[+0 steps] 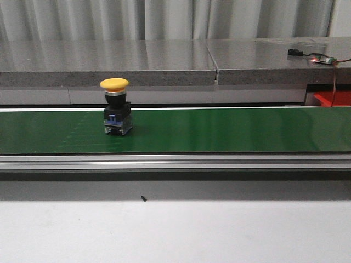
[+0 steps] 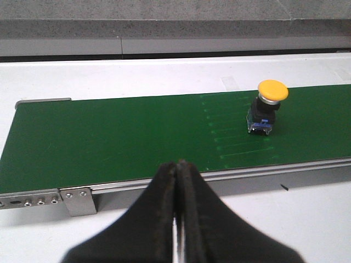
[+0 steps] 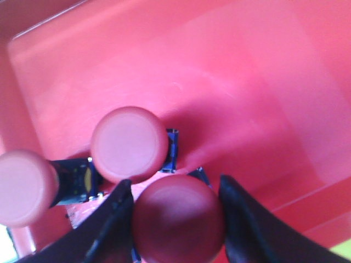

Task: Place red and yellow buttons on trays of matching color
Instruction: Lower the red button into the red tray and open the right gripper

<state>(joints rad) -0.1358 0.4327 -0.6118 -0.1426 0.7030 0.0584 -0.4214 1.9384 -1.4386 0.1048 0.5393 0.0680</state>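
A yellow button (image 1: 116, 107) with a black and blue base stands upright on the left part of the green conveyor belt (image 1: 219, 131). In the left wrist view the same yellow button (image 2: 267, 107) is far off, beyond my left gripper (image 2: 178, 164), which is shut and empty in front of the belt's near rail. My right gripper (image 3: 175, 182) is over the red tray (image 3: 247, 82), its fingers pressed against both sides of a red button (image 3: 178, 219). Two more red buttons (image 3: 129, 143) (image 3: 24, 186) lie in that tray beside it. Only a bit of the yellow tray is in view, at the bottom right corner of the right wrist view.
A corner of the red tray (image 1: 334, 98) shows at the far right behind the belt. A grey stone ledge (image 1: 164, 63) runs along the back, with a small circuit board (image 1: 323, 59) and cable on it. The belt's metal rail (image 1: 175, 161) borders the white table.
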